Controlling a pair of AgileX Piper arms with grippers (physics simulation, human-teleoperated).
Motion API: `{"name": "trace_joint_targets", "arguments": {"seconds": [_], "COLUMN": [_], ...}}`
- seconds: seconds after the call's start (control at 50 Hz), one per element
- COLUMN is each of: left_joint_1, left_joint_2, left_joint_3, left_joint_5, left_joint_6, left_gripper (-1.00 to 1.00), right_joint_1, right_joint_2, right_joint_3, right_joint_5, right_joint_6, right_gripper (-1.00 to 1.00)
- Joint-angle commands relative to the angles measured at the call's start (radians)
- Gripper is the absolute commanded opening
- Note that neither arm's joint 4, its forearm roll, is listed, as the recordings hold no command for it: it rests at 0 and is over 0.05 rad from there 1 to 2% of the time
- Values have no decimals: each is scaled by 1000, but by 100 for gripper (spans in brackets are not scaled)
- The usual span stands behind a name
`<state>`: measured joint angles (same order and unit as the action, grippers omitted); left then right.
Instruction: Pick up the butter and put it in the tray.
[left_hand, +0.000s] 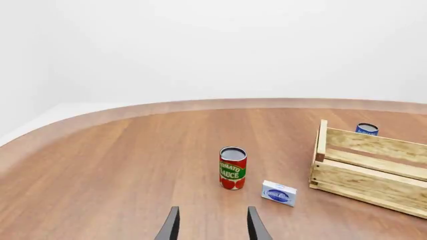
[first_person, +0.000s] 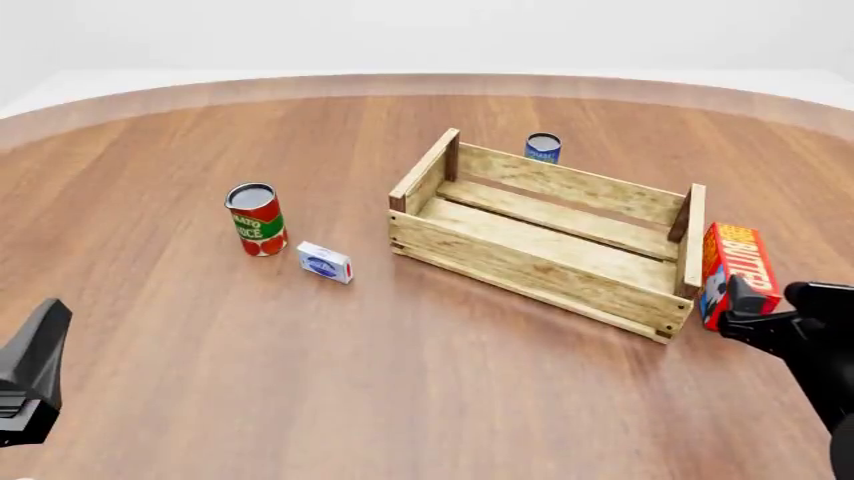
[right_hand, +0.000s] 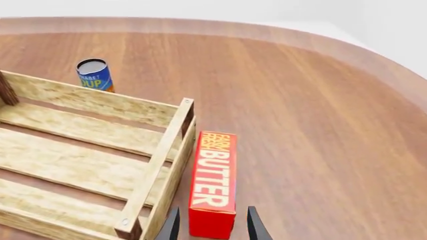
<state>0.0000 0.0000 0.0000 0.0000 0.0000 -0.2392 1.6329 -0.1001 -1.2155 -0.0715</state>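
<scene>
The butter (first_person: 738, 262) is a red carton with orange-yellow lettering. It lies on the table just outside the right end of the tray (first_person: 534, 265), a pale wooden slat crate. In the right wrist view the butter (right_hand: 213, 175) lies along the tray's end wall (right_hand: 160, 165). My right gripper (right_hand: 212, 222) is open, with a finger on each side of the carton's near end, not closed on it. In the front view the right gripper (first_person: 771, 300) sits right at the carton. My left gripper (left_hand: 212, 225) is open and empty, low at the front left (first_person: 40, 350).
A tomato sauce can (first_person: 255, 220) and a small blue-and-white box (first_person: 324, 262) stand left of the tray. A blue soup can (first_person: 542, 148) stands behind the tray's far wall. The table's curved edge runs along the back.
</scene>
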Motion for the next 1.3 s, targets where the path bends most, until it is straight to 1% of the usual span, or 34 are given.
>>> {"name": "trace_joint_targets", "arguments": {"seconds": [0.02, 0.6, 1.3], "left_joint_1": [0, 0, 0], "left_joint_2": [0, 0, 0], "left_joint_3": [0, 0, 0], "left_joint_5": [0, 0, 0], "left_joint_6": [0, 0, 0], "left_gripper": [100, 100, 100], "right_joint_1": [-4, 0, -2], "right_joint_2": [44, 167, 245], "right_joint_3": [-21, -73, -114], "right_joint_5": [-3, -4, -4], "right_joint_6": [-9, -41, -48], "right_gripper": [100, 100, 100]}}
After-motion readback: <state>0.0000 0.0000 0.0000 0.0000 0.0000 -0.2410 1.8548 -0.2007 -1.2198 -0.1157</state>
